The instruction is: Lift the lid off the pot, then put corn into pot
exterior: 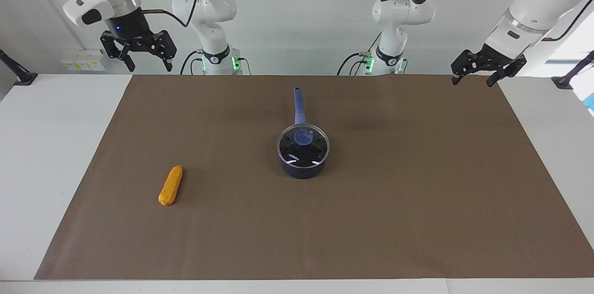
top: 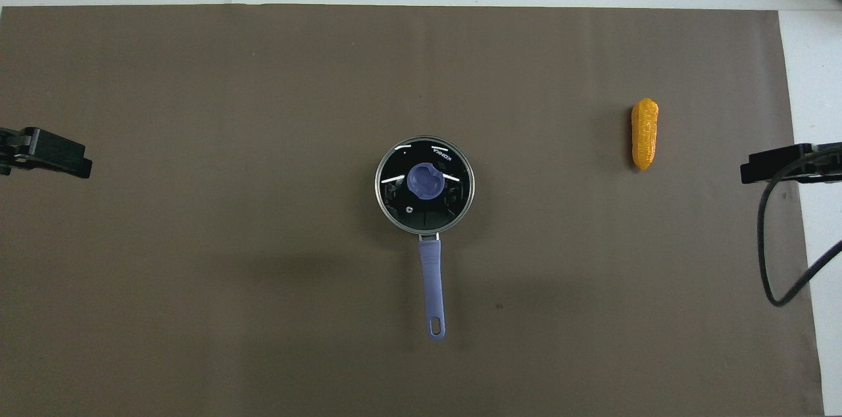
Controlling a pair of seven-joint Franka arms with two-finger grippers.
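The navy pot (exterior: 301, 171) stands at the middle of the brown mat, its long blue handle (top: 431, 279) pointing toward the robots. The glass lid (exterior: 303, 138) with its blue knob sits on the pot and also shows in the overhead view (top: 424, 183). The orange-yellow corn (exterior: 171, 185) lies on the mat toward the right arm's end, slightly farther from the robots than the pot; it also shows in the overhead view (top: 644, 133). My right gripper (exterior: 149, 66) is open and raised over the mat's right end. My left gripper (exterior: 472, 81) is open and empty, waiting over its end.
A brown mat (exterior: 417, 192) covers most of the white table (exterior: 46, 145). The grippers' tips show at the overhead view's sides, the left (top: 46, 154) and the right (top: 783, 164). A black cable (top: 766, 252) hangs by the right gripper.
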